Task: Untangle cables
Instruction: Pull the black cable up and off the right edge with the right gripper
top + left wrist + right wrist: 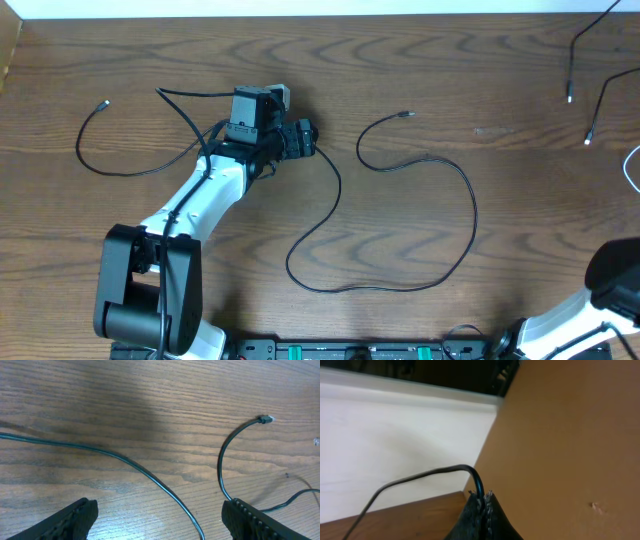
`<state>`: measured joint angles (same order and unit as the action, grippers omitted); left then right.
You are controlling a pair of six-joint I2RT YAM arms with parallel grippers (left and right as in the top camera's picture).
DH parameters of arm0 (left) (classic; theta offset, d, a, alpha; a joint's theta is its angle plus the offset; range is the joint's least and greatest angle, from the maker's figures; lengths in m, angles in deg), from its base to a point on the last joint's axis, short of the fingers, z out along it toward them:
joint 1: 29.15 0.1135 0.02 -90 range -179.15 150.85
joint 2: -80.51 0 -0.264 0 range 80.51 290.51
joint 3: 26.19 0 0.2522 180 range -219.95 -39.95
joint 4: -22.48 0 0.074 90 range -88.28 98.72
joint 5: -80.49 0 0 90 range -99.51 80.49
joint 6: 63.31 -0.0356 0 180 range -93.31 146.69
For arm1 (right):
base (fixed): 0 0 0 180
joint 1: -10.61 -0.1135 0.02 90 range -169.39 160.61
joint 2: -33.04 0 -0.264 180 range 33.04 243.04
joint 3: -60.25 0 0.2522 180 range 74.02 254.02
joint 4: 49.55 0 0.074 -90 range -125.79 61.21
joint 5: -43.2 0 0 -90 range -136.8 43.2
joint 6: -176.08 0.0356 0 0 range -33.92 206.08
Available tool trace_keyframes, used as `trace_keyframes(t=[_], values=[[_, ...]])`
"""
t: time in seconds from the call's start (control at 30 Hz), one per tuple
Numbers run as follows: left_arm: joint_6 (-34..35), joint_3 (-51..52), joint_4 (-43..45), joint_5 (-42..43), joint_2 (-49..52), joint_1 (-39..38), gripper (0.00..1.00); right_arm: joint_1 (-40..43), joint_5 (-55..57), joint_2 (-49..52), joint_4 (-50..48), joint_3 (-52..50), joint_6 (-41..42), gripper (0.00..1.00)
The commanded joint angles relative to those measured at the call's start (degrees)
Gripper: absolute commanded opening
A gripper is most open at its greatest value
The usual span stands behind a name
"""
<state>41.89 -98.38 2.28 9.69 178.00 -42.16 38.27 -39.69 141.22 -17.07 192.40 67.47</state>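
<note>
Looking through the left wrist camera, I see the left gripper [160,507] with its two black ribbed fingers [260,522] spread wide apart and holding nothing. Below it, on the brown wood-grain table [150,390], a long thin black cable [145,472] comes in from the left of my view and passes through the gap between the fingers, nearer the right-hand one. Ahead of that right-hand finger, the same cable's small plug end [265,419] lies flat on the wood. From overhead, the other end of the same thin black cable [100,160] curls on the table behind the gripper, beyond the arm and well apart from the fingers.

The right gripper [484,502] has its fingers pressed together, pinching a thin black cord [420,476] at the very tips. The cord arches up from the tips and away to their left. Whether it belongs to the loose black cable ends [570,95] at the table's far right, I cannot tell.
</note>
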Motion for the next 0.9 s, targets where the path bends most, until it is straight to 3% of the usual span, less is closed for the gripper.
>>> trace_keyframes(t=[0.0, 0.3, 0.47, 0.5, 0.57, 0.67, 0.73, 0.87], values=[[-0.07, -0.83, -0.2, 0.26, -1.33, -0.02, 0.84, 3.32, 0.31, 4.0, -2.89, 0.04, 0.37, 0.01], [-0.07, -0.83, -0.2, 0.26, -1.33, -0.02, 0.84, 14.58, 0.07, 7.08, -4.96, 0.04, 3.89, 0.01], [-0.07, -0.83, -0.2, 0.26, -1.33, -0.02, 0.85, 19.02, -2.36, 7.28, 0.39, 0.0, 5.81, 0.06], [-0.07, -0.83, -0.22, 0.26, -1.33, -0.02, 0.84, 19.19, -3.04, 7.28, 0.85, 0.0, 6.01, 0.16], [-0.07, -0.83, -0.2, 0.26, -1.33, -0.02, 0.84, 19.28, -4.79, 7.28, 1.55, -0.02, 6.05, 0.54], [-0.07, -0.83, -0.2, 0.26, -1.33, -0.02, 0.84, 19.06, -10.29, 7.28, 2.86, 0.0, 6.16, 0.98], [-0.07, -0.83, -0.2, 0.26, -1.33, -0.02, 0.85, 18.38, -15.93, 7.28, 4.35, 0.0, 6.16, 0.99], [-0.07, -0.83, -0.2, 0.26, -1.33, -0.02, 0.85, 16.35, -16.28, 6.95, 5.88, 0.0, 6.16, 0.99]])
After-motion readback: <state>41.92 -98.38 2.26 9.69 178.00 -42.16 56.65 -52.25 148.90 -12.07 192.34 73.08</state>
